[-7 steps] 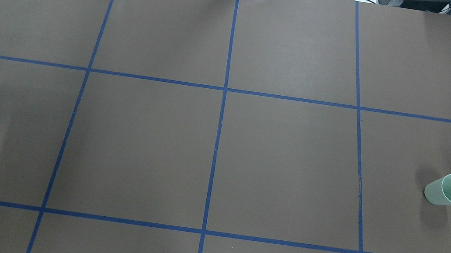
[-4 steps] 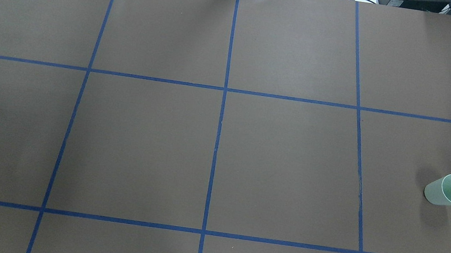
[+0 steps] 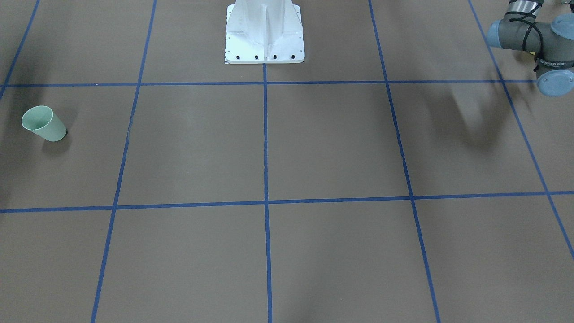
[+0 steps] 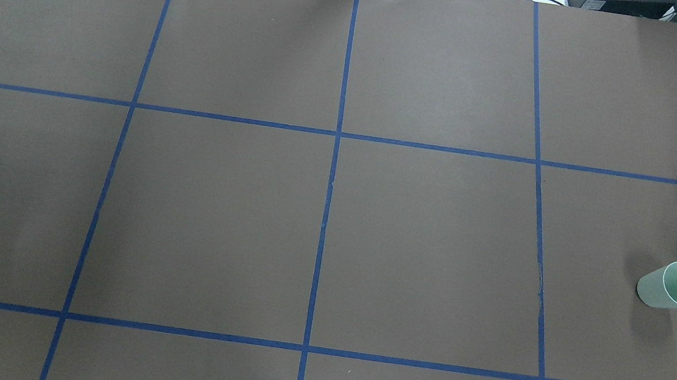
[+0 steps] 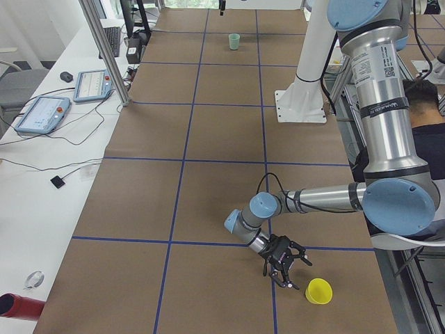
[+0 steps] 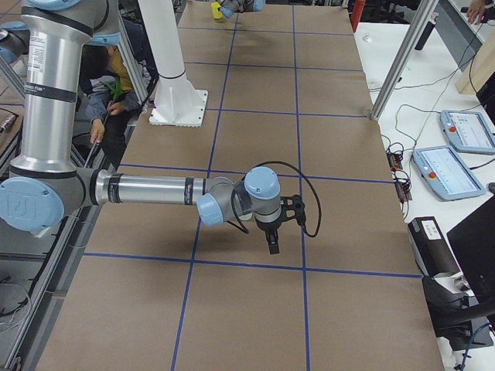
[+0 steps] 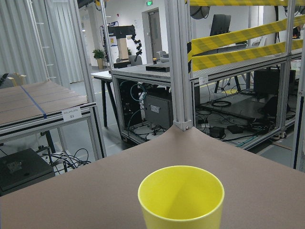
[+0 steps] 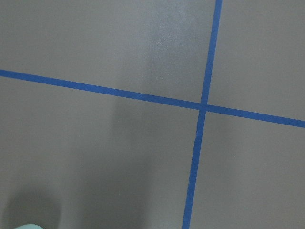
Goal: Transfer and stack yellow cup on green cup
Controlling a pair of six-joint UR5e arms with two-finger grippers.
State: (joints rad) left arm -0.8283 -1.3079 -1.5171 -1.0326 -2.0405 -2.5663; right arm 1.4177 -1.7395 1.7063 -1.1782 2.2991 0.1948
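Note:
The yellow cup (image 5: 319,291) stands upright near the table's left end; it fills the bottom centre of the left wrist view (image 7: 181,198). My left gripper (image 5: 285,270) hangs low just beside it, a small gap apart; it is open. The green cup (image 4: 675,285) stands upright and alone at the right side, on the left in the front view (image 3: 43,124). My right gripper (image 6: 272,243) points down above the table near it; it is open. Only a sliver of the green cup (image 8: 28,226) shows in the right wrist view.
The white robot pedestal (image 3: 264,31) stands at the table's middle near edge. A seated operator (image 5: 424,104) is beside the robot. Teach pendants (image 5: 42,115) and an aluminium post (image 5: 104,49) stand along the far side. Blue tape lines grid the brown table (image 4: 423,248).
The green cup has not moved. Only the faint shadows at the left and right edges of the overhead view have shifted slightly.

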